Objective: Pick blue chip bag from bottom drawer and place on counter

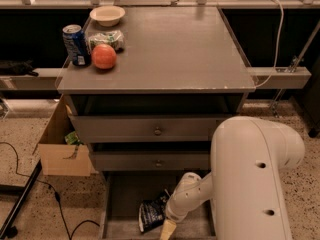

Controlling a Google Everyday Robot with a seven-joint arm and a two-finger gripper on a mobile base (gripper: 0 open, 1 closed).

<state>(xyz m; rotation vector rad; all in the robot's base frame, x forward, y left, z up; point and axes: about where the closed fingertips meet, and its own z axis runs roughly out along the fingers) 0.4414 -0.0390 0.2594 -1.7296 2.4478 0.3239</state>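
Note:
The blue chip bag (pixel 151 213) lies crinkled on the floor of the open bottom drawer (pixel 124 193), near its front middle. My gripper (pixel 167 229) reaches down into the drawer from the big white arm at the right. It sits just right of and below the bag, with a tan fingertip (pixel 168 230) showing at the lower edge of the view. The grey counter (pixel 175 49) is the cabinet's top, above the two shut upper drawers.
On the counter's far left stand a blue soda can (pixel 75 45), a red apple (pixel 104 56), a greenish-white packet (pixel 107 38) and a pale bowl (pixel 107 15). A cardboard box (pixel 62 151) sits on the floor left of the cabinet. A cable (pixel 55 199) runs along the floor.

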